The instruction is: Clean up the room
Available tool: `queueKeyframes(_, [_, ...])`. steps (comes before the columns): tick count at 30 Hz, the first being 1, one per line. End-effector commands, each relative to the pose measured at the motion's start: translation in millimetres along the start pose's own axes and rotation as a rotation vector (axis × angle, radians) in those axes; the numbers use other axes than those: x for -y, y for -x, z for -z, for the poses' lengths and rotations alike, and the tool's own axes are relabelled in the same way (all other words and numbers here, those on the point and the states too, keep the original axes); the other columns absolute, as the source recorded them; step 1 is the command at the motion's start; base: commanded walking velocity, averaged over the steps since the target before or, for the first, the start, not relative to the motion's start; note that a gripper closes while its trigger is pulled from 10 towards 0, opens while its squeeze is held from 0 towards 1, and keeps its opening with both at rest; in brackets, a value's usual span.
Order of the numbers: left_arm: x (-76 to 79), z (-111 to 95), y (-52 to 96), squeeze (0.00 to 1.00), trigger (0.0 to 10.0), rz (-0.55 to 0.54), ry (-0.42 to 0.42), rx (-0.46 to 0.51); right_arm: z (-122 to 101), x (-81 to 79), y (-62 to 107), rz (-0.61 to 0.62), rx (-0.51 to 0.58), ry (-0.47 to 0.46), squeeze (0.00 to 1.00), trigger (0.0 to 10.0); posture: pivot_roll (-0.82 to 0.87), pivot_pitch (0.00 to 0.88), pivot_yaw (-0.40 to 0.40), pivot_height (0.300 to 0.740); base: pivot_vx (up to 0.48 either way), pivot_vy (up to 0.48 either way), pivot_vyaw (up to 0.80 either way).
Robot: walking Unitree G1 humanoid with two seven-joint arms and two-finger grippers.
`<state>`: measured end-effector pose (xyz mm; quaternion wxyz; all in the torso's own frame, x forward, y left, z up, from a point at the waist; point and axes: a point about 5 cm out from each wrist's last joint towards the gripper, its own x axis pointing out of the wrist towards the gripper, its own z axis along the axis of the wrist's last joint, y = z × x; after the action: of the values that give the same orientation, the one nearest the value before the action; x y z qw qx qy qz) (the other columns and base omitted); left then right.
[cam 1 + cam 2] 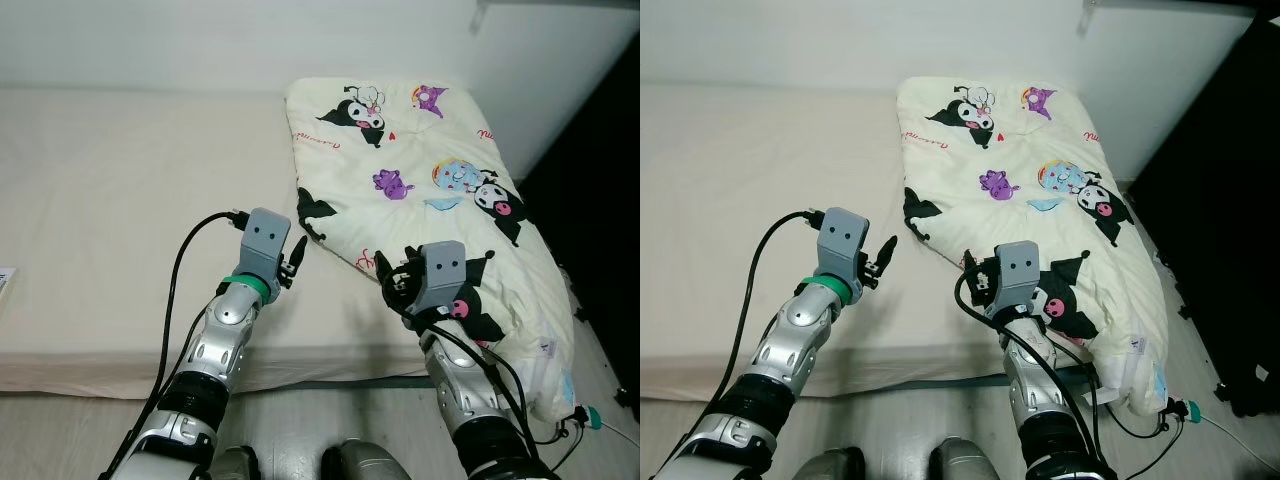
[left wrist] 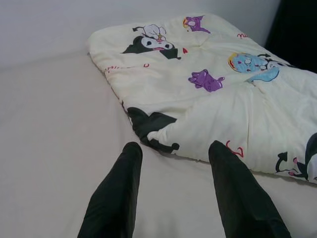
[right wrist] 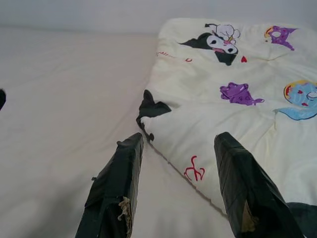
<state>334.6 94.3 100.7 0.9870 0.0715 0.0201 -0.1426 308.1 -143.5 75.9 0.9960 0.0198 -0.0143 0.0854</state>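
Observation:
A cream quilt (image 1: 420, 170) printed with cartoon characters lies folded on the right side of the bed (image 1: 110, 200), its lower end hanging over the bed's front edge toward the floor. My left gripper (image 2: 173, 148) is open well above the sheet, a short way left of the quilt's near corner (image 2: 148, 126). My right gripper (image 3: 181, 144) is open too, hovering over the quilt's near edge (image 3: 163, 148), with nothing between its fingers.
The beige mattress stretches wide to the left of the quilt. A white wall (image 1: 200, 40) runs behind the bed. A dark surface (image 1: 600, 170) stands to the right. Cables and a small teal-tipped thing (image 1: 590, 415) lie on the floor by the bed's right corner.

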Motion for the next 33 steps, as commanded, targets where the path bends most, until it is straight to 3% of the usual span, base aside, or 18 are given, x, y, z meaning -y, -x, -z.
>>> queueKeyframes(1, [2.2,4.7,0.2,0.0,10.0,0.006,-0.001,-0.027,-2.1,4.9,-0.1,0.03,0.001,-0.001,0.0,10.0,-0.12,0.025,0.014,0.74,0.0,0.0,0.0])
queueKeyframes(8, [3.5,5.0,0.1,0.0,10.0,0.01,-0.002,-0.026,-6.7,15.3,-1.5,0.077,0.019,0.025,0.0,10.0,-0.13,0.022,0.013,0.715,0.0,0.0,0.0])
queueKeyframes(33, [5.4,5.3,0.1,0.0,10.0,0.008,0.003,-0.026,-13.8,30.3,-2.1,0.11,0.033,0.078,0.0,10.0,-0.13,0.023,0.005,0.635,0.0,0.0,0.0])
